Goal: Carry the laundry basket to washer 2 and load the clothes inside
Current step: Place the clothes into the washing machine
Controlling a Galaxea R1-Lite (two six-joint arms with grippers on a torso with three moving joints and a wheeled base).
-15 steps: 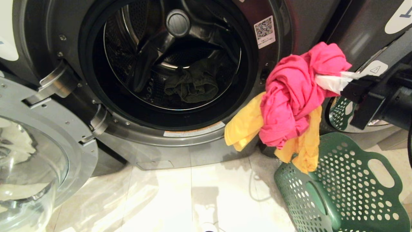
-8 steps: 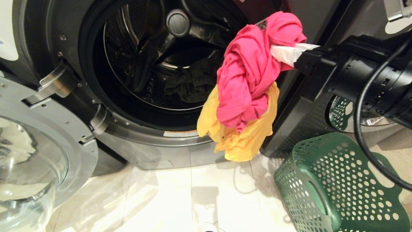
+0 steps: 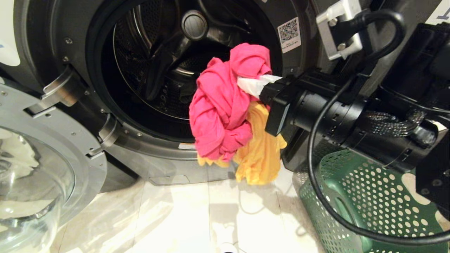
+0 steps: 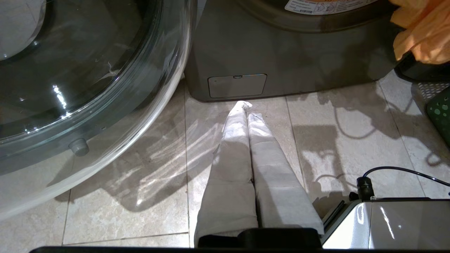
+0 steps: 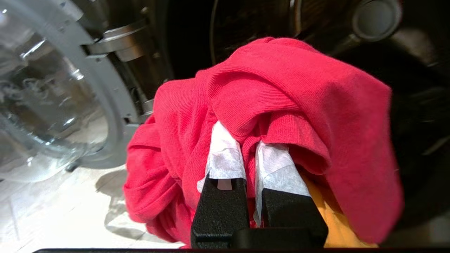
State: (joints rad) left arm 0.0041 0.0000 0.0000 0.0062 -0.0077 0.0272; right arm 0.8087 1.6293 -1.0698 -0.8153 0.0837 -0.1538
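Note:
The dark grey washer stands open before me, its drum dark inside; its numeral does not show. My right gripper is shut on a pink garment, and a yellow garment hangs with it. The bundle hangs in front of the lower right of the drum opening, outside the rim. The dark green laundry basket stands on the floor at the lower right, partly behind my right arm. My left gripper is shut on nothing, low over the tiles in front of the washer's base.
The washer's round glass door is swung wide open to the left, close to my left gripper. Another grey washer stands to the right, behind my right arm. Pale floor tiles lie between door and basket.
My right arm has swung left with the pink and yellow bundle, from above the basket to the front of the drum opening. The left arm has not moved.

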